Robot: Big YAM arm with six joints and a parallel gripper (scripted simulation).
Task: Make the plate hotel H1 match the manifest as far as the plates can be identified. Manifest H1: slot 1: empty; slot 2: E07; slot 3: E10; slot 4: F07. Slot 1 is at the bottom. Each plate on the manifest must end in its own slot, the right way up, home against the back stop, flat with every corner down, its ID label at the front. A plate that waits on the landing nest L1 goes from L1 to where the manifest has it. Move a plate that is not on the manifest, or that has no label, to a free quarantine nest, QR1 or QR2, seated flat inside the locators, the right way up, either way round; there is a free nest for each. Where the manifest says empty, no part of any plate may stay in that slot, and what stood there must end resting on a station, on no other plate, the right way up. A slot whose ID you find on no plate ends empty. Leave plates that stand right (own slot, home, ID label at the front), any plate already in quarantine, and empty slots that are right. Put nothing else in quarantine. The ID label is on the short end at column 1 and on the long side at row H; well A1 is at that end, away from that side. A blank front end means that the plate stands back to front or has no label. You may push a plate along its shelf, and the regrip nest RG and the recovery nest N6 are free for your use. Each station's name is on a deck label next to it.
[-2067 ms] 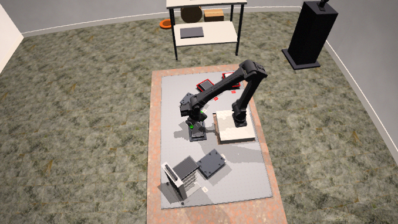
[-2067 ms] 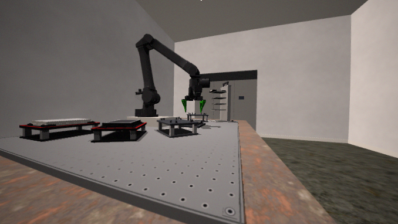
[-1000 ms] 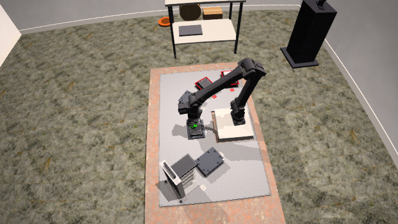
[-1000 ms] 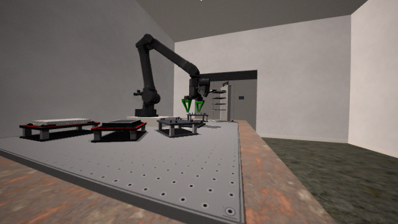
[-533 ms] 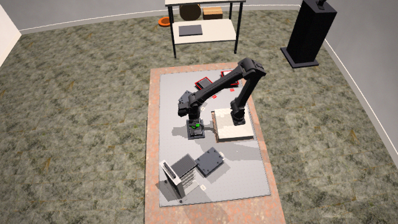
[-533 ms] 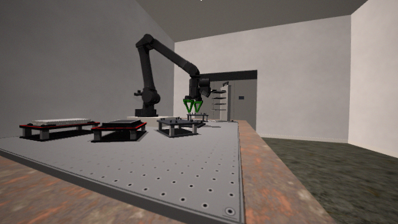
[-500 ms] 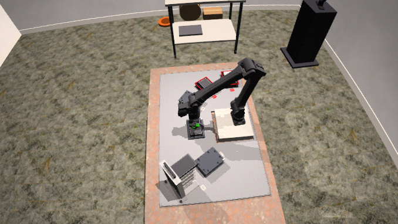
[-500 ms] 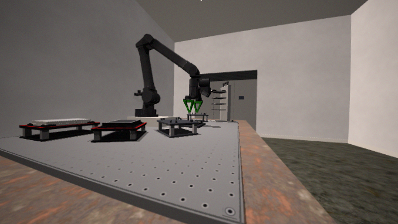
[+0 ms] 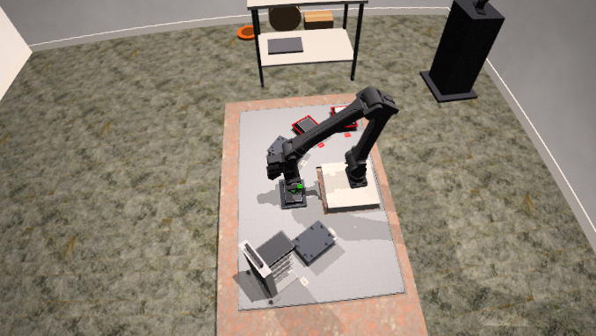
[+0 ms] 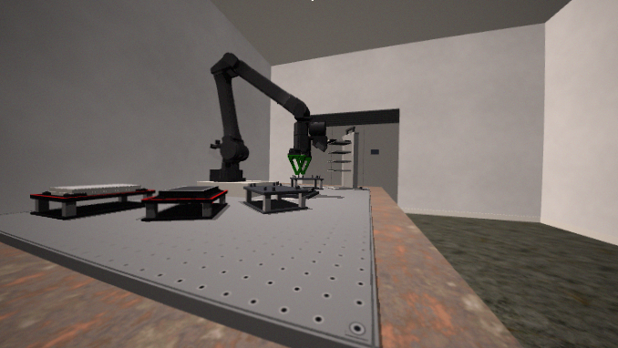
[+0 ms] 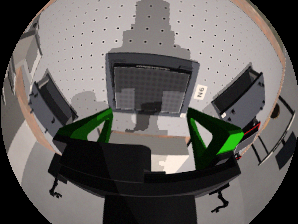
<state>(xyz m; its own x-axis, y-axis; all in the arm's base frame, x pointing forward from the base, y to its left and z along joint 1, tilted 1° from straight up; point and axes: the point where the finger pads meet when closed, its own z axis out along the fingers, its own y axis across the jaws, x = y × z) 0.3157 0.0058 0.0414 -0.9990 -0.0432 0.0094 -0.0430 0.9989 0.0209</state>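
the gripper [image 9: 294, 188] hangs with its green fingers spread wide and holding nothing, right over a dark plate [image 11: 149, 87] sitting on a nest [image 9: 293, 203] mid-deck. both red-edged quarantine nests [image 10: 184, 198] already carry plates, and i judge the plate hotel [image 9: 257, 268] still needs sorting.

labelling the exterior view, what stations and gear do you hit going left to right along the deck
Red-edged nest with a pale plate → red-edged nest with a dark plate → arm's base → bare dark nest → open end effector hanging over a smaller nest → plate hotel at the far end.
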